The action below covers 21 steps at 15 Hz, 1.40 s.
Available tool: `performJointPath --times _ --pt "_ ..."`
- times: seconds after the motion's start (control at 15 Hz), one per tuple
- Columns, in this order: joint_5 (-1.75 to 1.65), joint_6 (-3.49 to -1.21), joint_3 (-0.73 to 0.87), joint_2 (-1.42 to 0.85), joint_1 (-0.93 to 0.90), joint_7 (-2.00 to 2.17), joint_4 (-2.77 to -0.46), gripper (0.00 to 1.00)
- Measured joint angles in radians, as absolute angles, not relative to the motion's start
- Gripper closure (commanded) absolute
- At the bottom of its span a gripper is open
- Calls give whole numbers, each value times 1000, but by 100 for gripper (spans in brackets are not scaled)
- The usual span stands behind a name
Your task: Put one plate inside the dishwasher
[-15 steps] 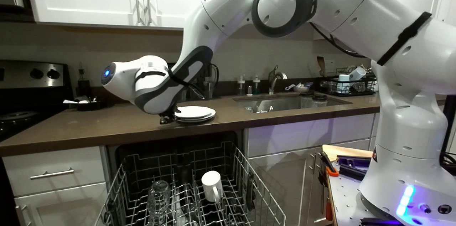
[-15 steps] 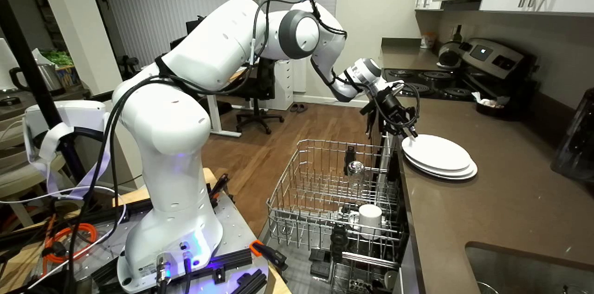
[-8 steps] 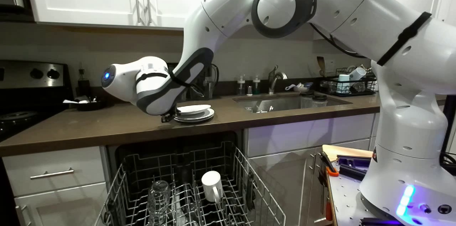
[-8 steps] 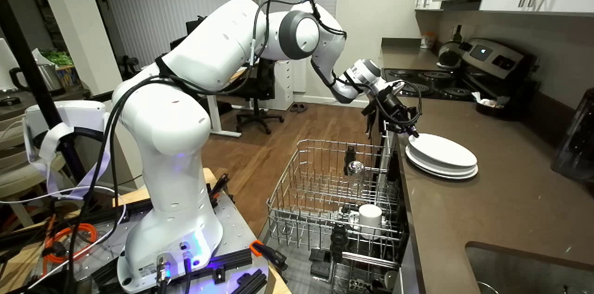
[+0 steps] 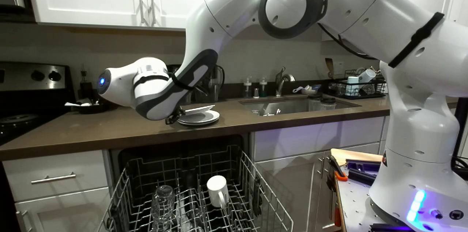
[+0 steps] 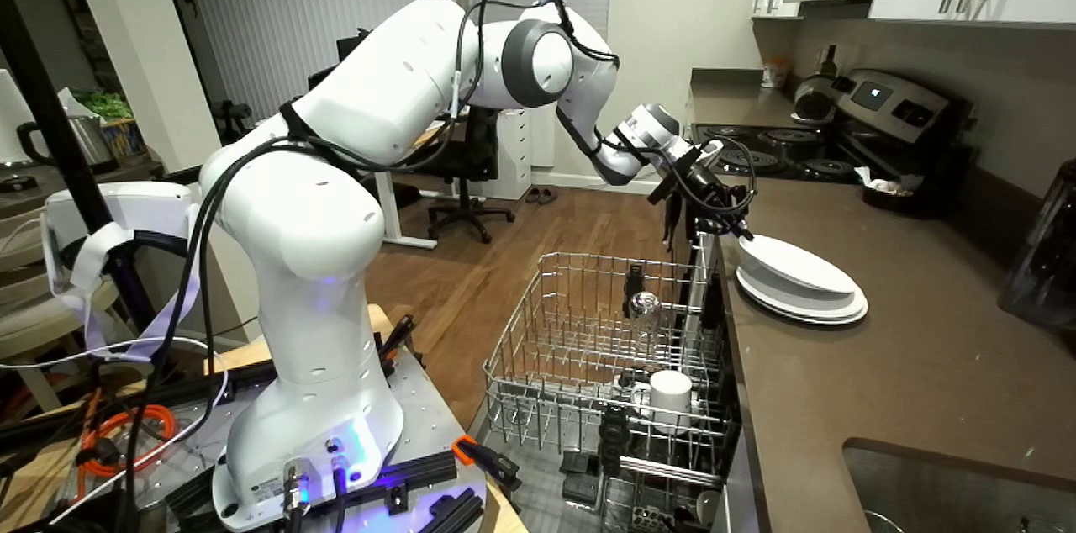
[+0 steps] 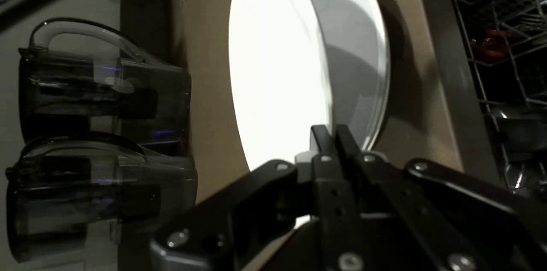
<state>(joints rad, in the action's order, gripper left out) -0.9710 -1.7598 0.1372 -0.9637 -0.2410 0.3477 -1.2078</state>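
Note:
My gripper (image 7: 331, 134) is shut on the rim of the top white plate (image 7: 277, 61) in the wrist view. In both exterior views this plate (image 5: 199, 109) (image 6: 803, 264) is tilted, with a gap over the stacked plates (image 6: 832, 310) below it. I cannot tell whether its far edge touches them. The gripper (image 5: 176, 115) is at the plate's stove-side edge, over the counter near its front. The dishwasher (image 5: 161, 168) stands open below the counter, its wire rack (image 6: 580, 340) pulled out.
A white cup (image 5: 217, 190) and a clear glass (image 5: 163, 202) stand in the rack. Two dark clear pitchers (image 7: 102, 87) (image 7: 102, 194) stand at the back of the counter (image 5: 120, 126). The sink (image 5: 285, 107) lies further along, the stove (image 6: 786, 142) at the far end.
The top plate has gone from lying flat on the stack to tilted and partly raised off it. The gripper has risen slightly, the plate in its fingers.

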Motion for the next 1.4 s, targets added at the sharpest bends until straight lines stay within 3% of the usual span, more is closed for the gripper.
performJointPath --times 0.93,1.0,1.4 --pt "-984 -1684 116 -957 -286 352 -1180 95" --pt "-984 -1684 116 -960 -286 352 -1180 99" --pt "-982 -1661 99 -980 -289 365 -1180 99"
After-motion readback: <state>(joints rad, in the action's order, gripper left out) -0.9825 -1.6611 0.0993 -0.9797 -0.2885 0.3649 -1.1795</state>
